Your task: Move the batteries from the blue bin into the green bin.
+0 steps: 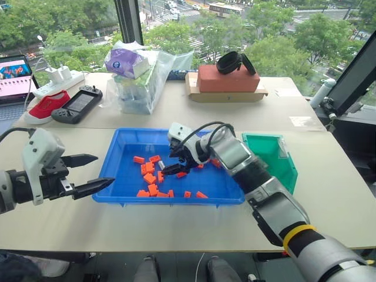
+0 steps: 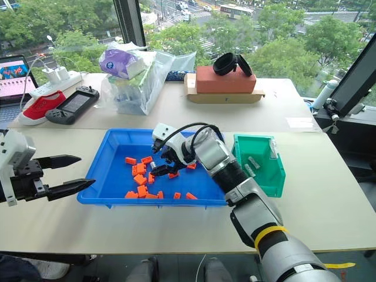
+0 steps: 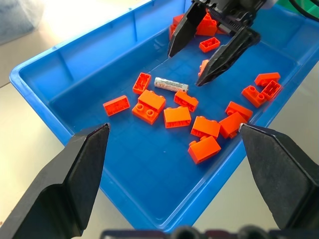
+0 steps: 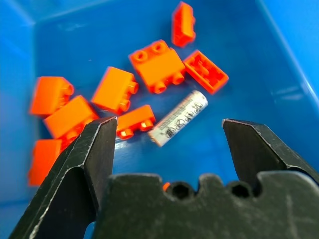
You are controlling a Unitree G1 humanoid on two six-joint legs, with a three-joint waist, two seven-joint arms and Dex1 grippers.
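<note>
Right wrist view: right gripper (image 4: 167,134) has its fingers spread wide and grips nothing. 1 battery (image 4: 179,118) lies flat on the floor of the blue bin (image 1: 126,147), just beyond the gap between the fingertips, untouched, among orange bricks (image 4: 158,64). Left gripper (image 1: 94,172) is spread wide, empty, outside the bin's near-left rim. Green bin (image 2: 267,176) sits behind the right gripper's wrist and holds 2 batteries (image 2: 252,163).

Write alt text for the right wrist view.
A grey battery lies on the floor of a blue bin, straight ahead of the open right gripper. Orange toy bricks lie scattered beside and beyond it.
</note>
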